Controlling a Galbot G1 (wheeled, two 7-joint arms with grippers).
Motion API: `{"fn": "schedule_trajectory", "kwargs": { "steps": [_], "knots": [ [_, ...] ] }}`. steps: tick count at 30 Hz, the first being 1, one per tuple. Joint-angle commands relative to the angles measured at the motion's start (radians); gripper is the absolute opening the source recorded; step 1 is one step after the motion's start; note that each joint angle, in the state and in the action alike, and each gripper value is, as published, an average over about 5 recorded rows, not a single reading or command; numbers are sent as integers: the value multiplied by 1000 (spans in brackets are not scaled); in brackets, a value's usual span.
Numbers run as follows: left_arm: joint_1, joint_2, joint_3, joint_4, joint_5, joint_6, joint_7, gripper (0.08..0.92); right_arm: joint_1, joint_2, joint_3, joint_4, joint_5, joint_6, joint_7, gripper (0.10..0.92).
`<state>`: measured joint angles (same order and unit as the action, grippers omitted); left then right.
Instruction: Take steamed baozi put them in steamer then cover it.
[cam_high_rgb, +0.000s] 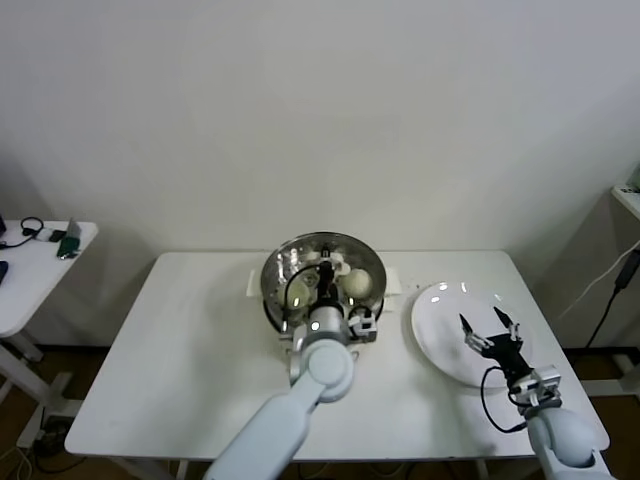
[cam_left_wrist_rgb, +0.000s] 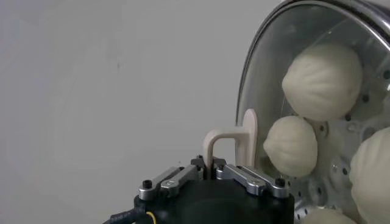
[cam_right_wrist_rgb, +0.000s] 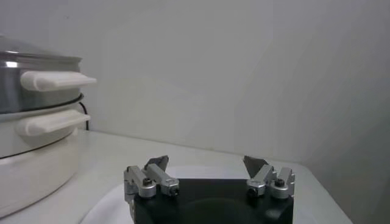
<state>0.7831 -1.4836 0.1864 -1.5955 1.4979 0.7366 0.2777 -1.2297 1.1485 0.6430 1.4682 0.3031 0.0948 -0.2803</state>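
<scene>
The steel steamer (cam_high_rgb: 278, 272) stands at the table's middle back on its white pot base (cam_right_wrist_rgb: 30, 164). The clear glass cover (cam_left_wrist_rgb: 274, 67) lies over it, and cream-white baozi (cam_left_wrist_rgb: 322, 80) show through the glass. Some baozi also show in the head view (cam_high_rgb: 358, 283). My left gripper (cam_left_wrist_rgb: 212, 169) is shut on the cover's pale handle (cam_left_wrist_rgb: 228, 141), above the steamer in the head view (cam_high_rgb: 326, 268). My right gripper (cam_high_rgb: 488, 322) is open and empty over the white plate (cam_high_rgb: 440, 345); it also shows in the right wrist view (cam_right_wrist_rgb: 206, 163).
The white plate lies to the right of the steamer, with no buns on it. A small side table (cam_high_rgb: 40, 262) with dark items stands at the far left. A cable (cam_high_rgb: 612, 296) hangs at the far right.
</scene>
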Motion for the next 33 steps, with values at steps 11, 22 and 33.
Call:
{"fn": "schedule_trajectory", "kwargs": {
  "steps": [11,22,33],
  "knots": [
    [13,10,-4,-46,-46,49,-7,221,-7,1,17,17,35,-14,-19,823],
    [54,87,10,-189,-91,49,-7,532,-13,-1,22,18,33,-17,-29,823],
    [141,219,-8,-356,-166,49,2,811,-9,1,21,12,19,-22,-31,823]
  ]
}}
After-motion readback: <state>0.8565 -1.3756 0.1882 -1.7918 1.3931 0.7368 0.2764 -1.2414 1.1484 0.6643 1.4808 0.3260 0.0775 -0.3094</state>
